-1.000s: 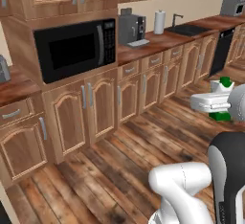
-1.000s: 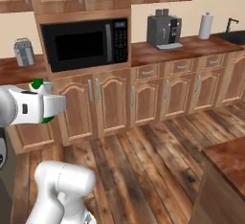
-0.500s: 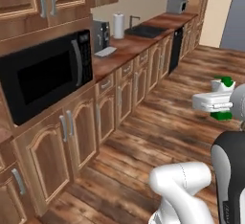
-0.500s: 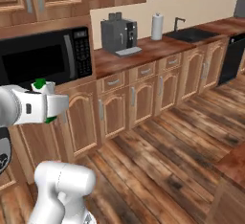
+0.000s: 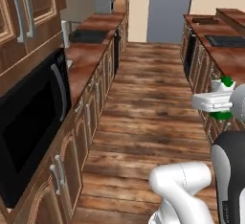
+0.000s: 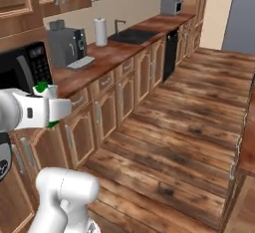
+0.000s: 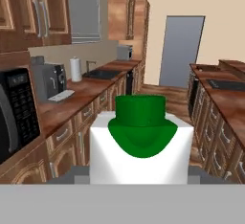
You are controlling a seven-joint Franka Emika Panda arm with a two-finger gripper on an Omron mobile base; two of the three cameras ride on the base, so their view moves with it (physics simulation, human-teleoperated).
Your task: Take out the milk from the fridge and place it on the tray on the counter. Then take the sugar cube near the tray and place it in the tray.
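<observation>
The milk [image 7: 141, 144] sits upright in the gripper [image 5: 216, 101], its green top [image 6: 44, 88] peeking above the white hand, carried at mid height over the wood floor [image 5: 150, 122] of the kitchen aisle. The jaws are clenched on the carton. The desk [image 6: 112, 53] with the coffee machine [image 6: 65, 45] runs alongside; no tray can be seen. The carry likely goes best with the carton kept level and steady until the tray comes in sight.

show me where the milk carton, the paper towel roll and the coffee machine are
milk [image 7: 141, 144], hand view, on its white front face.
paper towel roll [image 6: 101, 32], right base view, on its side.
coffee machine [image 6: 65, 46], right base view, on its dark front.
</observation>
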